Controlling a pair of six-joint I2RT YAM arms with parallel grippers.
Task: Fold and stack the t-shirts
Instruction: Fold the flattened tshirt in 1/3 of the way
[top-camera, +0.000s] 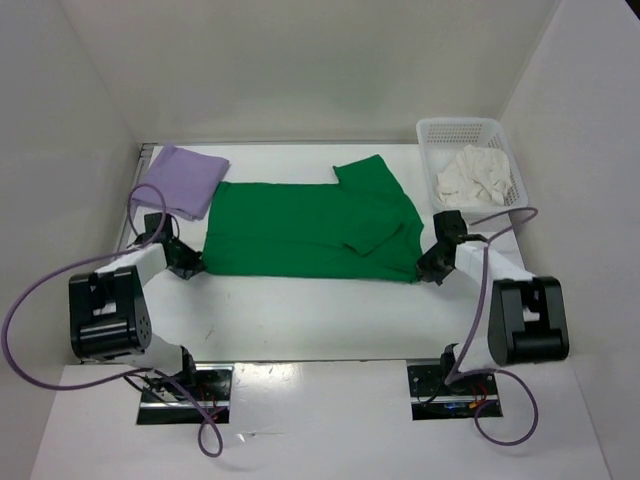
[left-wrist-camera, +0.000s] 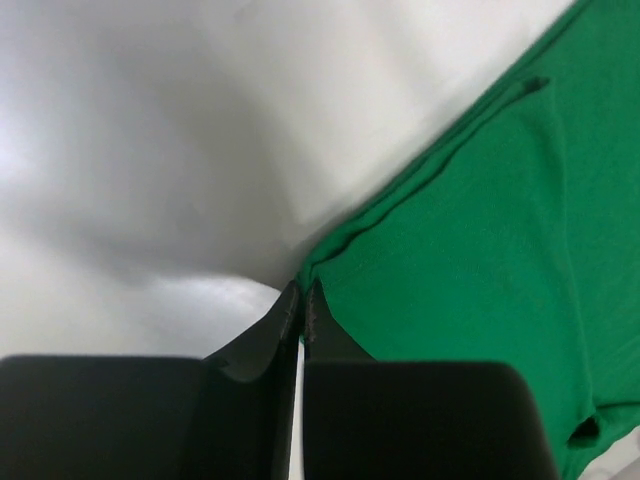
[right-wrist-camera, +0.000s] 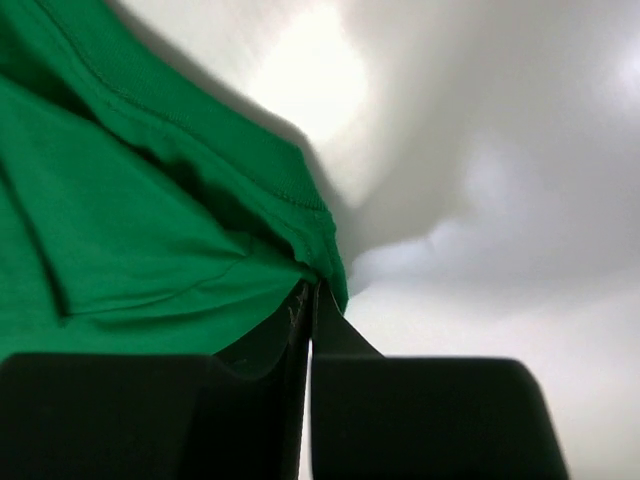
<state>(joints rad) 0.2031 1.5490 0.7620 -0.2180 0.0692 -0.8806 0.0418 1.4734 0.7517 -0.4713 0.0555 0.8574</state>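
The green t-shirt (top-camera: 300, 235) lies flat, its 2 near corners pinched by the left gripper (top-camera: 195, 268) and right gripper (top-camera: 425, 270). Beyond the left sits the folded lavender t-shirt (top-camera: 185, 178); beyond the right, the crumpled white t-shirt (top-camera: 475, 178).

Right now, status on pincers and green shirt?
Left pincer shut on green shirt near corner. Right pincer shut on other near corner. Lavender shirt lies by far-left edge.

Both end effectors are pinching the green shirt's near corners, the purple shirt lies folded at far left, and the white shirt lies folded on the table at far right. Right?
One detail is wrong. The white shirt is not folded on the table; it sits crumpled in the basket at far right, as the top view shows. The rest holds.
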